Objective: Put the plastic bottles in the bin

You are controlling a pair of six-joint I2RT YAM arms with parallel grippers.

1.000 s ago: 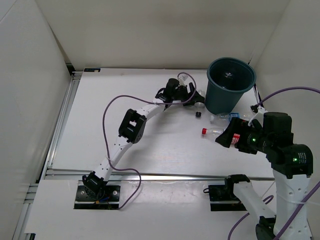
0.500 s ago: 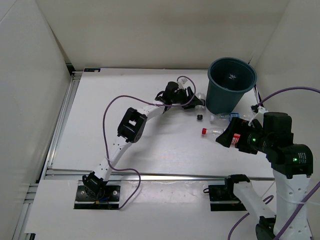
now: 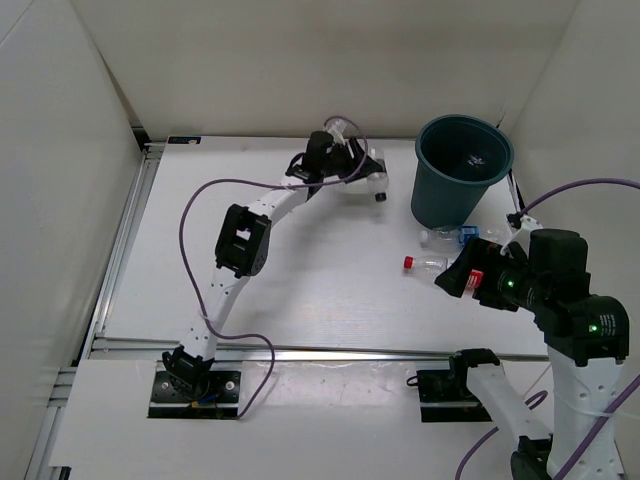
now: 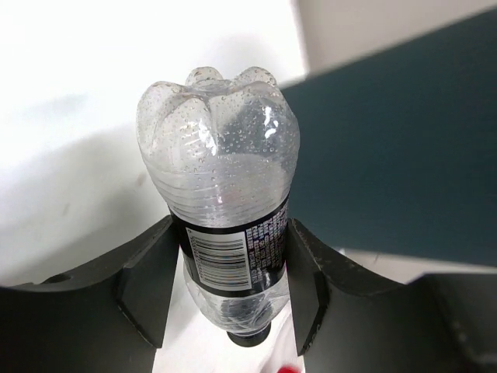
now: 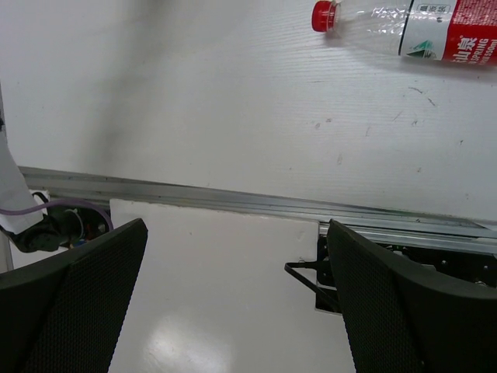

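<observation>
My left gripper (image 3: 372, 182) is shut on a clear plastic bottle (image 4: 221, 179) with a dark label and dark cap. It holds the bottle cap-down, above the table and just left of the bin (image 3: 460, 170). The bin's dark teal wall (image 4: 404, 155) fills the right of the left wrist view. A red-capped, red-labelled bottle (image 3: 425, 263) lies on the table and also shows in the right wrist view (image 5: 404, 27). A blue-labelled bottle (image 3: 452, 235) lies at the bin's base. My right gripper (image 5: 241, 303) is open and empty, hovering near the red-capped bottle.
White walls enclose the table at the back and on both sides. A metal rail (image 3: 300, 352) runs across the near edge, with both arm bases below it. Purple cables loop over both arms.
My left gripper has lifted the dark-labelled bottle off the table and swung up and back to the left of the bin. The right arm has barely moved.
</observation>
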